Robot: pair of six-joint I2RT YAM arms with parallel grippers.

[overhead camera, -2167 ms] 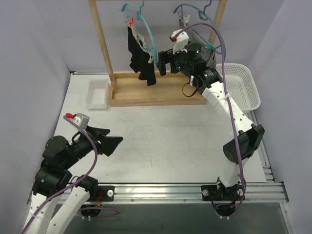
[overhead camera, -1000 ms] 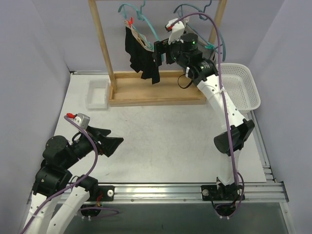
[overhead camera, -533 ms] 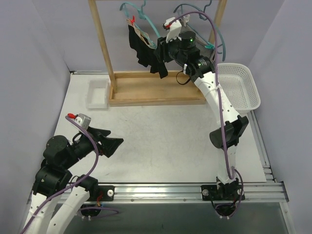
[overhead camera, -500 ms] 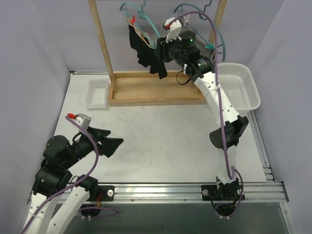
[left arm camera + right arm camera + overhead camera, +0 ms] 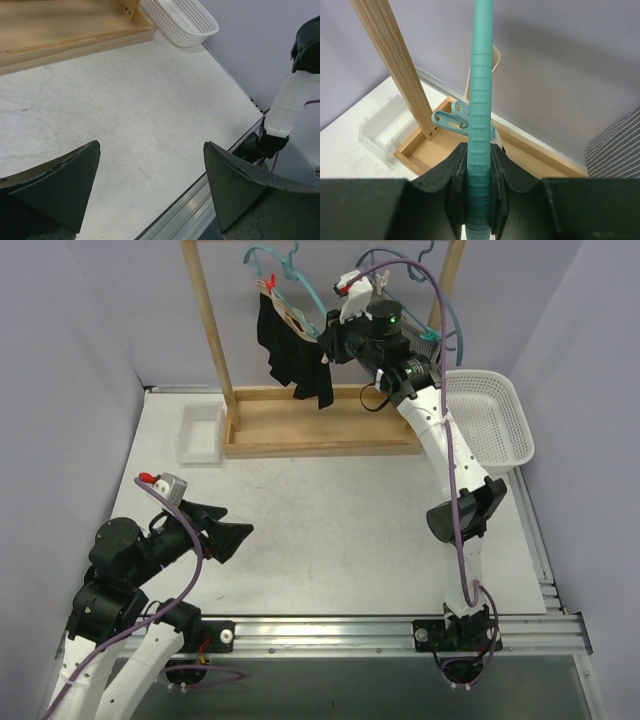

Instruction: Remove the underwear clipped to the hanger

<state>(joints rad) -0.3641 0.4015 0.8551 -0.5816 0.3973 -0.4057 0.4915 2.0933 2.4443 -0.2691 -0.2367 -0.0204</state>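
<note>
Right gripper [image 5: 479, 172] is clamping the lower arm of the teal hanger [image 5: 481, 100], fingers [image 5: 457, 170] pressing both sides of the bar. A teal clip [image 5: 451, 120] is sitting on the bar just past my fingers. The black underwear [image 5: 295, 355] is hanging from that hanger on the wooden rack [image 5: 212, 330], touching the gripper's left side in the top view. The grey striped underwear [image 5: 617, 145] is showing at the right edge of my wrist view; can't tell how it's clipped. Left gripper [image 5: 150, 150] is hovering at mid-height over the table [image 5: 125, 100], jaws wide apart, gripping nothing, well apart from the rack. The white basket [image 5: 495, 415] is sitting right of the rack, the clear tray [image 5: 200, 433] left of it.
</note>
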